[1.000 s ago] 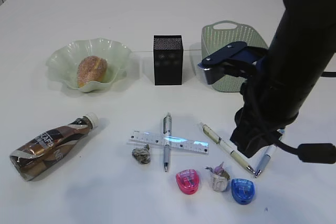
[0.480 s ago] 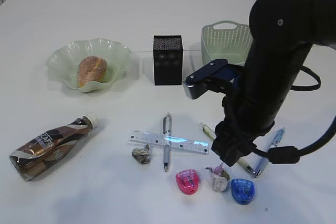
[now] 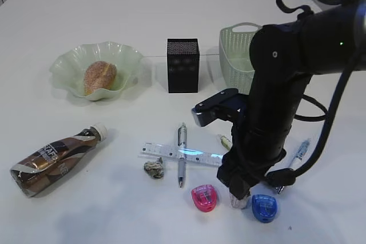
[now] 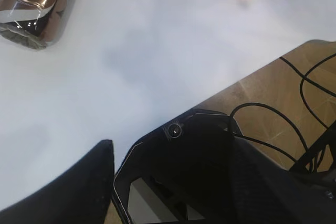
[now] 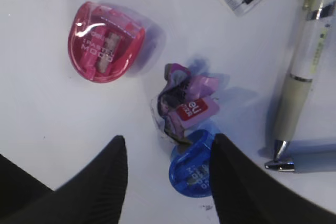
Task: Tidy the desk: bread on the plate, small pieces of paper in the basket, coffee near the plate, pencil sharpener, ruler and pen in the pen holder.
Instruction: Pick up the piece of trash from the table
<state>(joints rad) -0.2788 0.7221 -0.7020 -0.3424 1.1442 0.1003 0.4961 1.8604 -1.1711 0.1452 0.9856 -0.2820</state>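
1. The right gripper (image 5: 168, 182) hangs low over the crumpled paper scrap (image 5: 181, 106), its two fingers spread wide with nothing between them; the scrap sits on the table (image 3: 114, 210) between the pink sharpener (image 5: 105, 43) and the blue sharpener (image 5: 193, 165), touching or overlapping the blue one
2. Risk: the blue sharpener lies right against the scrap, so a finger coming down there could pin it or sweep it up along with the paper; the beige pen (image 5: 307, 66) just beside could also get nudged
3. Risk: the scrap looks light and springy, so a shallow pinch may let it slip out before the basket (image 3: 240, 50)
4. The scrap is a rumpled wad with no clear heading; in the right wrist view its longer axis runs roughly up and down
5. The left gripper is out of the exterior view, but its wrist view shows it open
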